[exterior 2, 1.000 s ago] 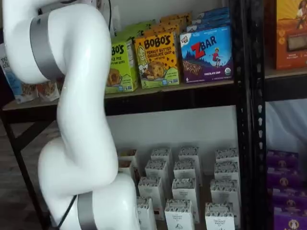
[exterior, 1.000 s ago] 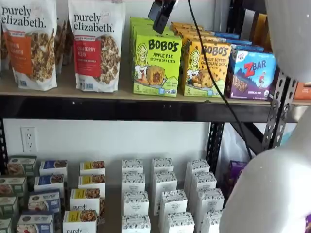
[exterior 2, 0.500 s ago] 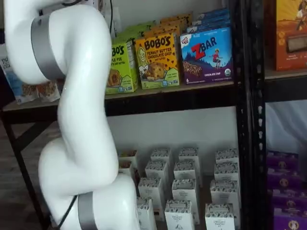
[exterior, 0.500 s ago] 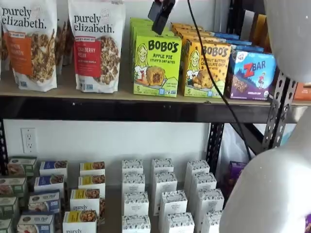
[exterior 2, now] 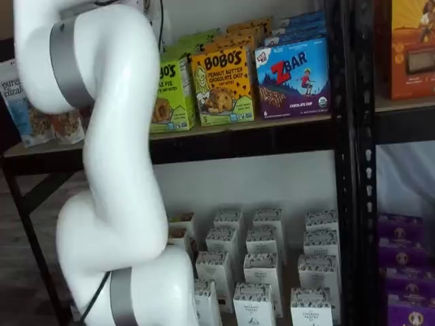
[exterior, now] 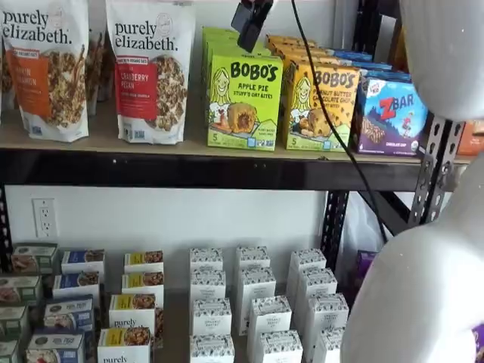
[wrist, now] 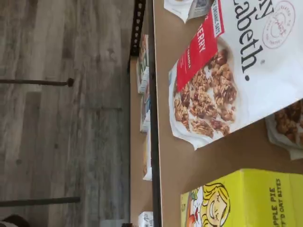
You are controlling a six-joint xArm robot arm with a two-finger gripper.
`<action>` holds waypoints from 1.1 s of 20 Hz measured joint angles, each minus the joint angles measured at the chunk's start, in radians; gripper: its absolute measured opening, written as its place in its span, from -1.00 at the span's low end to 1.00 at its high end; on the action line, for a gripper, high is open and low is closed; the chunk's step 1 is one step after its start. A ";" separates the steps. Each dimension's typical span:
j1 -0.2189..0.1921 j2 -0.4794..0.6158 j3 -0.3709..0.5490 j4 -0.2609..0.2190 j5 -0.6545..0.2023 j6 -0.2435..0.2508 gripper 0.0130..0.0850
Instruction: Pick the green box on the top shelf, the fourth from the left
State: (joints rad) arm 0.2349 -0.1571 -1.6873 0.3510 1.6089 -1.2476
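Note:
The green box [exterior: 243,102], a lime-green "BOBO'S Apple Pie" carton, stands upright at the front of the top shelf [exterior: 189,170] with more of its kind behind it. In a shelf view the arm covers its left part [exterior 2: 175,92]. The wrist view shows its front face [wrist: 236,201] on the tan board [wrist: 203,156]. My gripper [exterior: 250,23] hangs from the view's top edge, just above and slightly in front of the green box's top edge, with a black cable beside it. Its fingers show as one dark shape with no plain gap and no box in them.
Purely Elizabeth granola bags [exterior: 151,72] stand left of the green box. A yellow-orange Bobo's box [exterior: 321,106] and a blue ZBar box [exterior: 392,115] stand to its right. White cartons [exterior: 253,302] fill the lower shelf. The white arm [exterior 2: 109,170] blocks the left of a shelf view.
The white arm links have shifted slightly in both shelf views. The gripper stays almost in place above the green box. No box has moved.

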 joint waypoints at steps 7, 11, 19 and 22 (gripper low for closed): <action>-0.010 0.030 -0.049 0.016 0.039 -0.001 1.00; -0.009 0.038 -0.063 0.013 0.049 0.000 1.00; -0.015 0.043 -0.071 0.012 0.063 -0.004 1.00; -0.014 0.040 -0.065 0.009 0.061 -0.004 1.00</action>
State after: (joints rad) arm 0.2212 -0.1172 -1.7523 0.3600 1.6699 -1.2519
